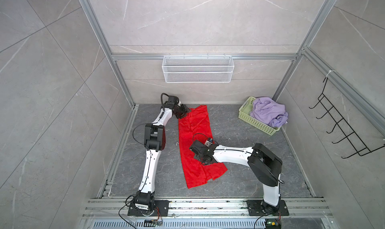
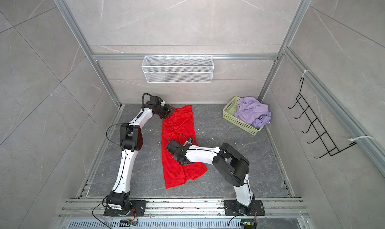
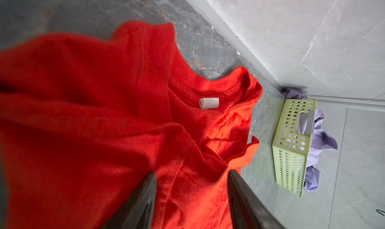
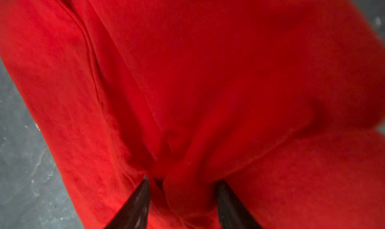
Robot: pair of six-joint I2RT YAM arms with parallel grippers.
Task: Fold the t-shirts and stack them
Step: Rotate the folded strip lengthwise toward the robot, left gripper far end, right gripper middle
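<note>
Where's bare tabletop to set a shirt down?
Free: between red t-shirt and green basket; front strip between its hem and front rail. Crowded: centre, left gripper and right gripper at the tee; far right corner, lilac t-shirt in basket.

Dark marbled floor [image 1: 239, 180], pale tiled walls [image 1: 187, 19]

The basket [image 1: 258, 125] stands behind and right of the flat t-shirt [image 1: 193, 132], holding the bundled t-shirt [image 1: 268, 111]. The left gripper [image 1: 186, 111] is at the flat t-shirt's far left corner, the right gripper [image 1: 203, 160] over its near half.
</note>
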